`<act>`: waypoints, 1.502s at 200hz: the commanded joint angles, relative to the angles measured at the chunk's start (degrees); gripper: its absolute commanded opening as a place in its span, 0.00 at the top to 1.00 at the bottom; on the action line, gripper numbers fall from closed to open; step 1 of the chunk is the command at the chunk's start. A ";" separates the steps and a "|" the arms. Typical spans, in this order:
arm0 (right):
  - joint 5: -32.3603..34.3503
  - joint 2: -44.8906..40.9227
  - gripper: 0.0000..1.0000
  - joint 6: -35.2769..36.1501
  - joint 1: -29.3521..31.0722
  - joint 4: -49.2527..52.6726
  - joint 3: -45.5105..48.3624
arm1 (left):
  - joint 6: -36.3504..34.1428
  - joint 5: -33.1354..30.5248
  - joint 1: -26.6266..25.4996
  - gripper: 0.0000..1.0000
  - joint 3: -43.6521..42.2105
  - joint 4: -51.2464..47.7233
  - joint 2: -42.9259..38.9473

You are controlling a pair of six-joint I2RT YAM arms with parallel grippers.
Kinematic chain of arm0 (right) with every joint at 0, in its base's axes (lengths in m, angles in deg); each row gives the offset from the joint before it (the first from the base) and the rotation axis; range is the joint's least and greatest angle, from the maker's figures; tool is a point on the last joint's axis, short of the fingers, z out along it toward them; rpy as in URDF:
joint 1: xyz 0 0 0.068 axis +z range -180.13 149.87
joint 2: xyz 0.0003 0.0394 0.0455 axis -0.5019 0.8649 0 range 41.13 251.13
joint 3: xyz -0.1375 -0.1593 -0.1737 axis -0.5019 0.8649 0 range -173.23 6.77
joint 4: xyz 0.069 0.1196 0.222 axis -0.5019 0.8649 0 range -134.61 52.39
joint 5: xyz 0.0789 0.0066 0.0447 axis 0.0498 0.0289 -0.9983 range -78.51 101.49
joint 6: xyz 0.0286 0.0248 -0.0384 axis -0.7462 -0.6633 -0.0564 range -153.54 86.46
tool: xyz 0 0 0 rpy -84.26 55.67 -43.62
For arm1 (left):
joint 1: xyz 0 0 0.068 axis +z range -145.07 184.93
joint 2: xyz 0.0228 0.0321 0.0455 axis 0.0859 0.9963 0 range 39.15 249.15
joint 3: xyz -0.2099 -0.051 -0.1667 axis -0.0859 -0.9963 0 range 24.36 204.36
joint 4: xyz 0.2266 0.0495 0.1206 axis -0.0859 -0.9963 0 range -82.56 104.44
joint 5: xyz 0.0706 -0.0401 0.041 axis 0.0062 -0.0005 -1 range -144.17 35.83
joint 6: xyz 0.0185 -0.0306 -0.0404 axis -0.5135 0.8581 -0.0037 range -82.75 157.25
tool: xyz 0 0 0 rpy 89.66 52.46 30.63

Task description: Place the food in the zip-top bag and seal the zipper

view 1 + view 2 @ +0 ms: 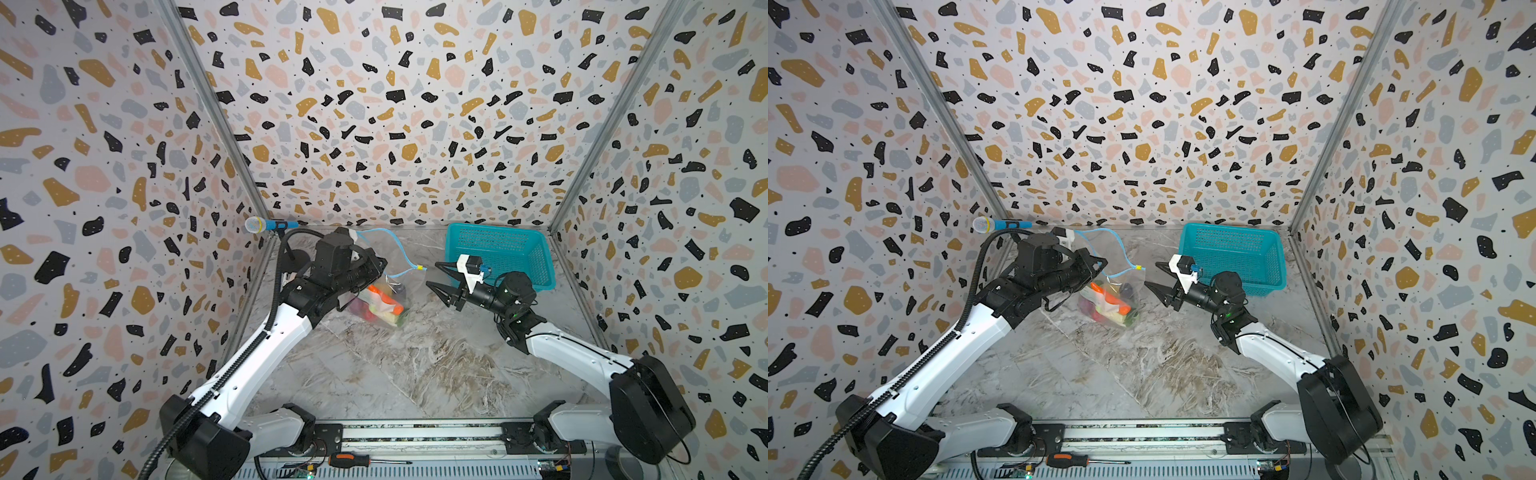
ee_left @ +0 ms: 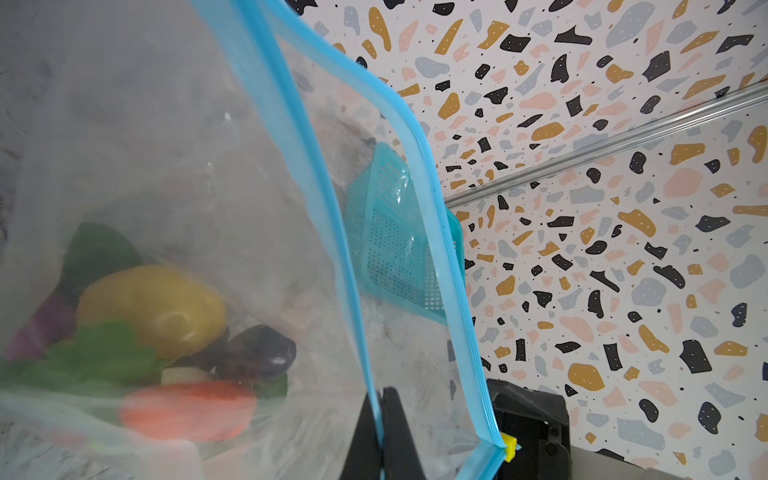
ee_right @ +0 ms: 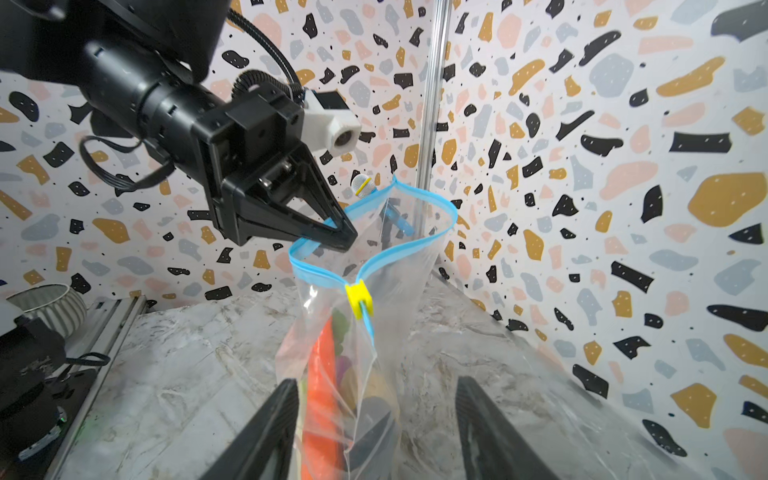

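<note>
The clear zip-top bag (image 1: 392, 291) hangs over the marble table in both top views, its bottom resting on the table. The food (image 1: 380, 305) is inside it: an orange carrot (image 3: 324, 374), a yellow piece (image 2: 153, 307), a dark aubergine (image 2: 257, 353) and leafy greens (image 2: 95, 357). The light-blue zipper (image 3: 415, 199) gapes in a loop, with its yellow slider (image 3: 358, 293) at the end nearer my right arm. My left gripper (image 2: 380, 436) is shut on one side of the zipper strip. My right gripper (image 1: 432, 274) stands open just right of the slider (image 1: 419, 268), holding nothing.
A teal mesh basket (image 1: 536, 266) stands at the back right, behind my right arm. A toy microphone (image 1: 266, 225) sits in the back left corner. A screwdriver (image 1: 353, 460) lies on the front rail. Patterned walls close in three sides.
</note>
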 commanded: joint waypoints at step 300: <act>-20.99 9.47 1.00 18.25 1.11 17.53 -25.51 | -28.33 -2.03 5.08 0.44 16.07 -11.10 1.72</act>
